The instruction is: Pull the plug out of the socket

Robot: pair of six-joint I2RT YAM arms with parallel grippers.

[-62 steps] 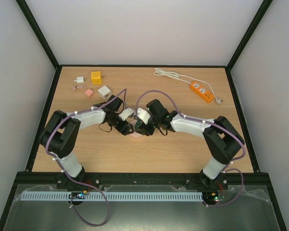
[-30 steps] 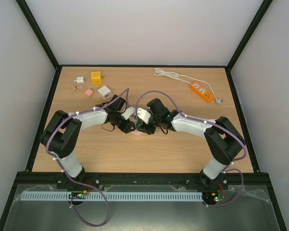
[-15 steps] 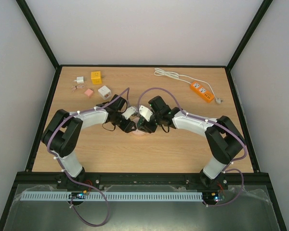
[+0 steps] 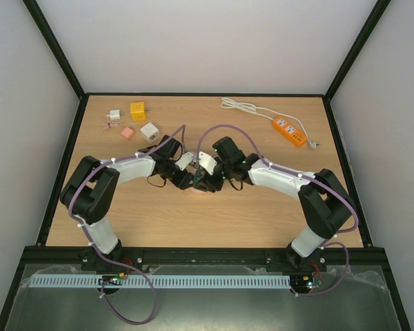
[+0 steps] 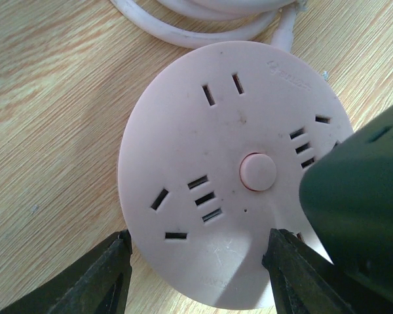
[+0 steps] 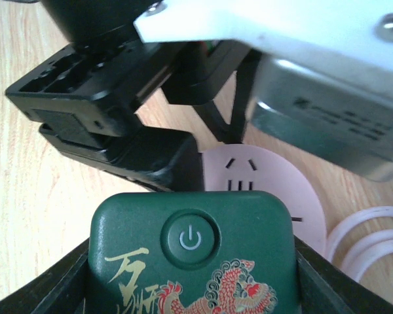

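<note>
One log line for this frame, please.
left gripper: open at socket's edge | right gripper: shut on plug | plug: over socket, pull-off not confirmed

A round pale pink socket [image 5: 209, 176] lies flat on a wooden table [image 5: 46, 131]. A dark green plug [image 5: 357, 209] covers its right side. A white cable [image 5: 203, 29] curves above it. The left gripper's [image 5: 198, 252] two dark fingers [image 5: 95, 281] flank the socket's lower edge; they are open.
</note>
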